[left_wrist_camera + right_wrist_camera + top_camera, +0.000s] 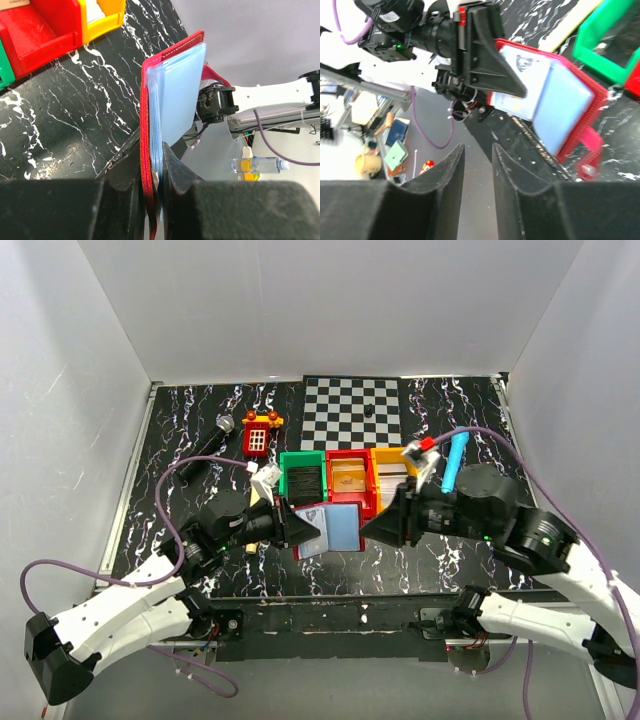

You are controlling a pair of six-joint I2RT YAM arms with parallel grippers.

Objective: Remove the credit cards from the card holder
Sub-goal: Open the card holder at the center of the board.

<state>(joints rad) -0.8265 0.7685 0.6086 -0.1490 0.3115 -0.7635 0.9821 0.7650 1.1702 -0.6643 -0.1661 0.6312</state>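
The dark-red card holder point(335, 530) is held open above the table's front middle, its pale blue sleeves point(177, 95) facing the right arm. My left gripper point(297, 524) is shut on its left edge, pinching the red cover and the sleeves point(159, 167). A pale grey card with a dark logo point(522, 77) sits in the front sleeve; other cards are hidden. The holder point(570, 107) and its red tab point(590, 145) show in the right wrist view. My right gripper point(368, 530) is just right of the holder, slightly open and empty point(477, 152), not touching it.
Green point(302, 476), red point(350, 480) and yellow point(390, 470) bins stand in a row just behind the holder. A chessboard mat point(352, 410) lies at the back, with a red toy point(260, 433) and a microphone point(205, 445) at back left. A blue tube point(455, 462) sits by the right arm.
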